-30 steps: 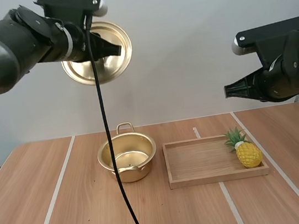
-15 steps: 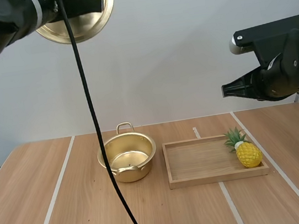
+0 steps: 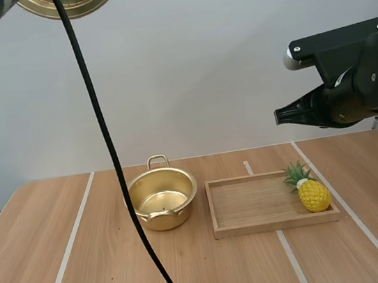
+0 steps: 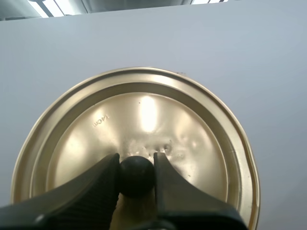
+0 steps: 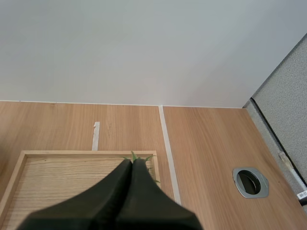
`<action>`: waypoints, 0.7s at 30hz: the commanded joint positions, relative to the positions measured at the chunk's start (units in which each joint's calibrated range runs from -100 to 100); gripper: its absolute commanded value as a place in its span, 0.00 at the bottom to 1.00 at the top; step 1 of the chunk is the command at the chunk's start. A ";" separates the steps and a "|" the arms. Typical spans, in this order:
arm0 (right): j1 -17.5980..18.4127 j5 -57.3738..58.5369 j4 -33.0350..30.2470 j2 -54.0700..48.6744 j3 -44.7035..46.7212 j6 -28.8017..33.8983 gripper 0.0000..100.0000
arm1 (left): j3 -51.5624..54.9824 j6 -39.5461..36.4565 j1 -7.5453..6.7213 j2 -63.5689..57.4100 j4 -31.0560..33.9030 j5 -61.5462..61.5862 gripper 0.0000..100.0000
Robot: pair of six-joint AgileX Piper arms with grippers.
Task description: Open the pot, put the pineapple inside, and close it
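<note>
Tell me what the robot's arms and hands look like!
They are black all over. The right arm is chunky and rounded, with a flat black plate on top dotted with small silver screws, and a white cap at one end. The right hand has two fingers that narrow to a pointy wedge. The left hand has thick fingers with ribbed inner faces.

1. From high behind our bases, we look forward and down over the table point(image 3: 87, 268).
2. Our left wrist camera faces the lid point(image 4: 192, 134) close up.
3. Our right wrist camera shares the wooden tray point(image 5: 72, 153) with the high view's lower right.
</note>
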 commanded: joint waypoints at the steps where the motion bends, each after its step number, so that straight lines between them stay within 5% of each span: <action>1: -0.22 -2.24 0.00 -0.62 -0.44 -1.49 0.00 | -0.45 -0.73 -0.13 -0.43 -0.91 -1.71 0.00; 21: -0.22 -6.56 -4.01 14.60 -0.44 -4.08 0.00 | -0.45 -0.42 -0.13 -0.43 0.14 -1.71 0.00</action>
